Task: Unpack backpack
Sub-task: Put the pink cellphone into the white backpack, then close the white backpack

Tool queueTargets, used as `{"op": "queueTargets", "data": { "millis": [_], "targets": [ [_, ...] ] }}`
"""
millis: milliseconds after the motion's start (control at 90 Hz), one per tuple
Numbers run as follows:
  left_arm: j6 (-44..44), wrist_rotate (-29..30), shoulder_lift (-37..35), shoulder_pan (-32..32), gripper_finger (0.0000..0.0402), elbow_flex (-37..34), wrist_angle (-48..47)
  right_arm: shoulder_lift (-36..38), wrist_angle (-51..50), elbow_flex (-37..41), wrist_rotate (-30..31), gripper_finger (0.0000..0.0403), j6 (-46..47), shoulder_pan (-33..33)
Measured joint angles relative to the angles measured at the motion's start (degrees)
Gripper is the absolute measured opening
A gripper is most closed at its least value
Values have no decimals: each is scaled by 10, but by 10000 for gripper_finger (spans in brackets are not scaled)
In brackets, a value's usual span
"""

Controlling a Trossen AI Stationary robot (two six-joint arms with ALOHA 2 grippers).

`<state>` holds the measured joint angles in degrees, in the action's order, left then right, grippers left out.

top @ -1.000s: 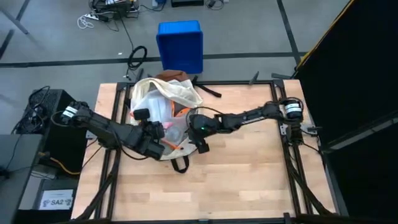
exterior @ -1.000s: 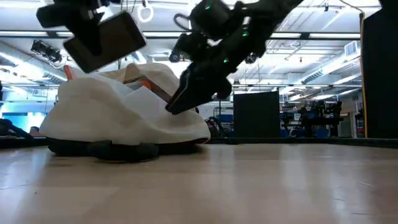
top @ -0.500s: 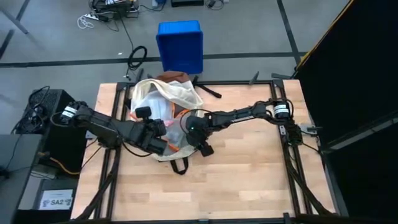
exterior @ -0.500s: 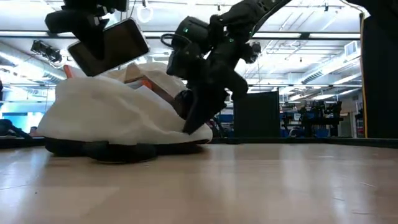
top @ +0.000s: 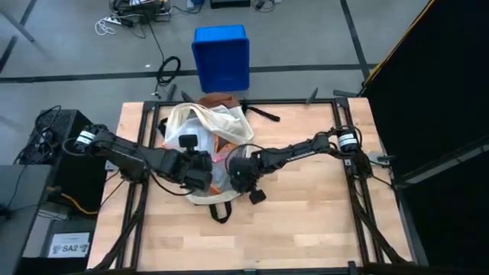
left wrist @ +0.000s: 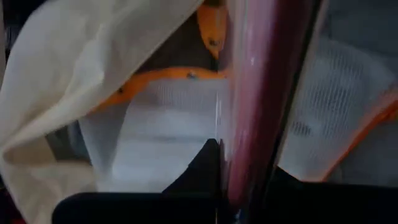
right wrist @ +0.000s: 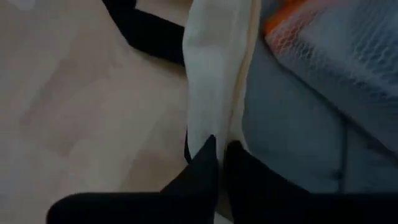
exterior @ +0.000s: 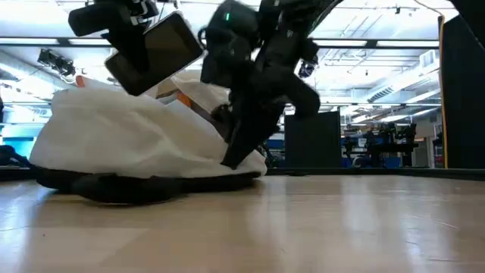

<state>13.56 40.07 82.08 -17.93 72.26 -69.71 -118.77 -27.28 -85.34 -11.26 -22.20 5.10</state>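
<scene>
Now backpack rim pinched between right gripper jaws.

Two dark jointed arms — silver-banded shoulders.

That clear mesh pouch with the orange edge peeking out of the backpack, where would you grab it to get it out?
Probably by its orange edge, coming in through the backpack mouth, where that firm rim shows past the cream flap. The right end effector pinches the flap's edge, which seems to hold the mouth open; the left end effector is at the opening, on something pinkish.
</scene>
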Motion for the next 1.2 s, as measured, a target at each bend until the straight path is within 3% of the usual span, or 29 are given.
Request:
{"op": "queueTargets", "data": {
  "millis": [411, 544, 644, 856, 1033, 1200],
  "targets": [
    [-242, 24, 8, 73, 0, -110, 155, 79, -4, 0, 24, 1, 31, 37],
    [-271, 22, 26, 85, 11, -123, 173, 79, -11, 0, 27, 0, 41, 35],
    [-280, -10, 27, 86, 47, -122, 176, 79, -22, 0, 27, 0, 46, 34],
    [-274, -85, 28, 80, 167, -103, 170, 79, -28, 0, 31, 0, 50, 33],
    [-220, -84, 28, 63, 243, -41, 83, 79, -36, 0, 42, 0, 51, 27],
    [-164, -27, 28, 42, 264, 28, -29, 79, -39, 0, 43, 0, 52, 26]
  ]
}}
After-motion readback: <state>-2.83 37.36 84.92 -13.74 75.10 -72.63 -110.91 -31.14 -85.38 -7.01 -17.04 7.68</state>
